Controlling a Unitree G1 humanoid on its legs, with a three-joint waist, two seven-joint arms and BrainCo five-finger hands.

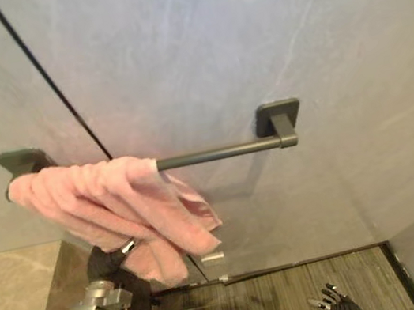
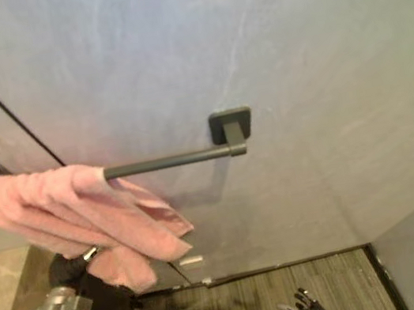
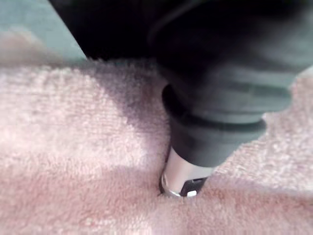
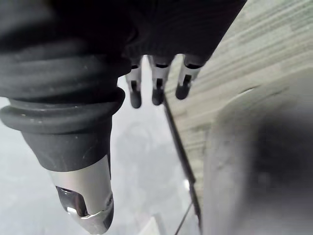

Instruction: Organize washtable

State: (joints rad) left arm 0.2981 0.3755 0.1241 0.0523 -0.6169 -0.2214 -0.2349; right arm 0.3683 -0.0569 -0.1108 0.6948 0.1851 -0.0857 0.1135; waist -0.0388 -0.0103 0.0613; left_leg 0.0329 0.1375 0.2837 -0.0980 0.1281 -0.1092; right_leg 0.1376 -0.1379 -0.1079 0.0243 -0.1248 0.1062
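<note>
One hand is doing the work: the left hand point(image 1: 112, 262) is pushed up into the pink towel point(image 1: 111, 200) from below the towel bar point(image 1: 219, 153). Its thumb point(image 3: 183, 176) is sunk in the pile and its fingers are buried in the folds, so I cannot tell whether they grip the cloth or merely press it. The towel hangs bunched over the bar's left end, close against the left bracket point(image 1: 23, 161), with a thick wad drooping below the bar. About the right half of the bar, out to the right bracket point(image 1: 279, 120), is bare. The step in hand looks like spreading the towel along the bar. To do it well, the hand should take the lower edge rather than the whole wad and draw it level toward the right bracket, parallel to the bar, since a downward tug would likely drag the cloth off. Even lengths in front of and behind the bar should stop it sliding. The right hand point(image 1: 340, 306) hangs well below the bar's right end, fingers point(image 4: 156, 85) straight and holding nothing; it could steady the free edge.
</note>
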